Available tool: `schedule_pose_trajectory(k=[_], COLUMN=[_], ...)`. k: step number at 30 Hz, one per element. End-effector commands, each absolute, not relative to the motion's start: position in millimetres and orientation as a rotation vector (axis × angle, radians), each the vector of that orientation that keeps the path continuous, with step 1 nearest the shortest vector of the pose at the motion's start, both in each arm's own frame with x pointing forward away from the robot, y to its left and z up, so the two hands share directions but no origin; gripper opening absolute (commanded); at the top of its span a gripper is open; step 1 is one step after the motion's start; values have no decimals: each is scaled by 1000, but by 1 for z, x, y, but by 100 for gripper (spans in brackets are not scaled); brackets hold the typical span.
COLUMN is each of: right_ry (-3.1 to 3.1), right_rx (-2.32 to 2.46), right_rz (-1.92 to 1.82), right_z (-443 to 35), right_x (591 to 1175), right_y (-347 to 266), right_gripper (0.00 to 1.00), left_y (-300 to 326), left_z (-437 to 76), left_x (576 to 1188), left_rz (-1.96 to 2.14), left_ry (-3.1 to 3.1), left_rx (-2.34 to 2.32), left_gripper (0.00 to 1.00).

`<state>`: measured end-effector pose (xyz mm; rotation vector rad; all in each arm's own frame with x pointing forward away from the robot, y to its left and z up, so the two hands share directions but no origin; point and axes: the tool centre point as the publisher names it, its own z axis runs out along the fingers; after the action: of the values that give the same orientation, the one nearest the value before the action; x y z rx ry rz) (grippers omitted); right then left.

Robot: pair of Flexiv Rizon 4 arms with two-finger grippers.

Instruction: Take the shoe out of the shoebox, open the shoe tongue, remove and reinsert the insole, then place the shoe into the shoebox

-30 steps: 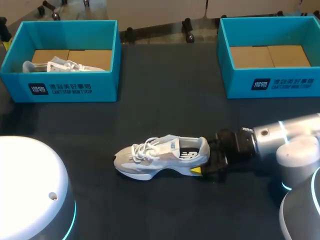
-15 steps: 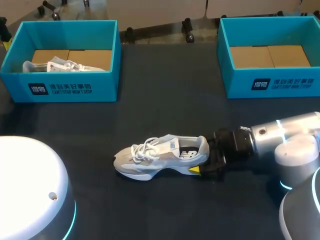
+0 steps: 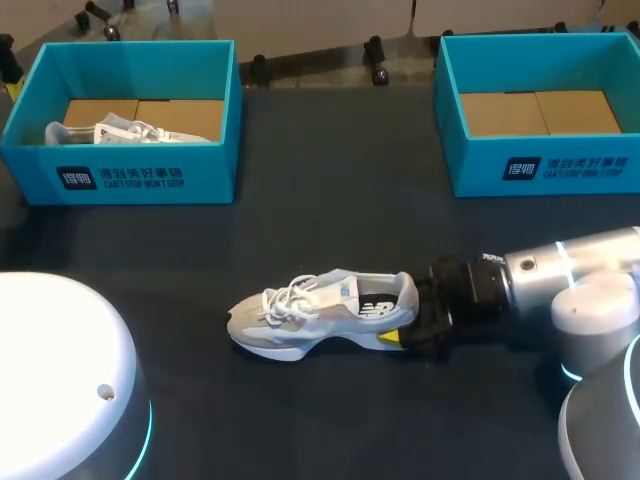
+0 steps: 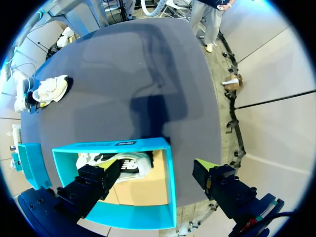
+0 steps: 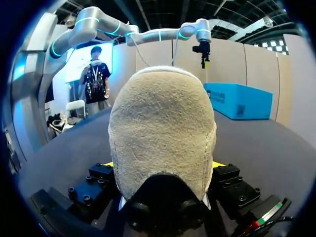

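Note:
A grey-and-white shoe point(image 3: 320, 312) stands on its sole mid-table, toe to the left. My right gripper point(image 3: 408, 322) is at its heel. In the right wrist view the tan heel point(image 5: 163, 133) fills the space between the open fingers of the right gripper point(image 5: 163, 165). The yellow tips sit close on either side. My left gripper point(image 4: 158, 170) hangs high above the left teal shoebox point(image 4: 123, 145), open and holding nothing. From there the shoe on the table point(image 4: 49, 90) shows far ahead.
The left shoebox point(image 3: 130, 175) at the back left holds a second white shoe point(image 3: 110, 132). A right teal shoebox point(image 3: 545, 165) at the back right shows only a cardboard floor. My left arm's white housing point(image 3: 60, 380) fills the near left corner.
My right gripper's fingers have drawn in a little around the heel. The shoe and the left arm have not moved.

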<state>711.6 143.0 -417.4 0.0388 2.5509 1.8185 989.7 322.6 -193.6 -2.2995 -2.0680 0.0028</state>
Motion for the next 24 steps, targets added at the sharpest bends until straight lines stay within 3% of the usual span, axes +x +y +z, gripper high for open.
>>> schedule_pose_trajectory(k=[1,2,24], right_ry=[2549,2550,2534], right_rx=[33,32,21], right_rz=[1821,1820,1831], right_z=[-419,-418,-419], right_x=[713,713,710], right_y=[144,144,149], right_gripper=[8,0,0], left_y=[323,323,321], left_z=[-193,-193,-190], left_x=[988,988,977], left_rz=[-3,-3,-44], left_ry=[-2068,-2068,-2092], left_rx=[-2301,-2301,-2312], left_gripper=[100,100,100])
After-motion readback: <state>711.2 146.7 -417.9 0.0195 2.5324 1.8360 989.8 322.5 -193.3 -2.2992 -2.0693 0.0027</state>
